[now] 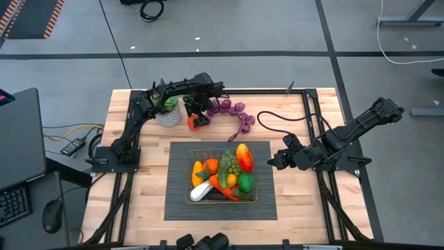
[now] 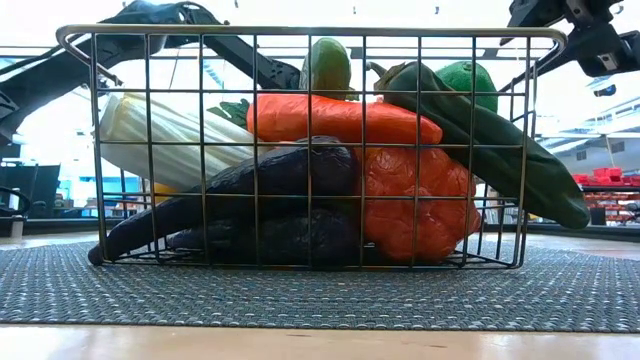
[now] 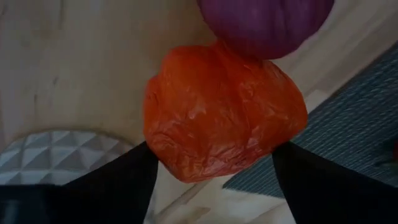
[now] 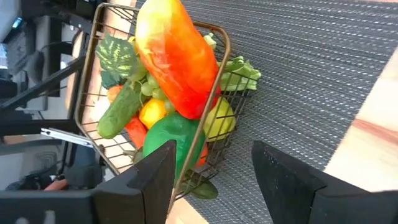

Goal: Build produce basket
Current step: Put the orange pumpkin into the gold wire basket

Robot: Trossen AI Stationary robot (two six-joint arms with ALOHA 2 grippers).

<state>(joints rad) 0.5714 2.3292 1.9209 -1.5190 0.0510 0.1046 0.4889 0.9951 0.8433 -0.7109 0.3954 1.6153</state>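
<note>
Nothing here can be read. The toy fruits and vegetables carry no labels or stickers, the wire basket [image 1: 223,182] bears no tag, and the white pot [image 1: 167,117] beside it shows only a raised geometric pattern, no lettering. The orange-and-black striped strip on the floor [image 1: 28,17], well beyond the basket, is a warning marking without words. Shelves in the room behind the basket hold red shapes too blurred to make out any writing.
</note>
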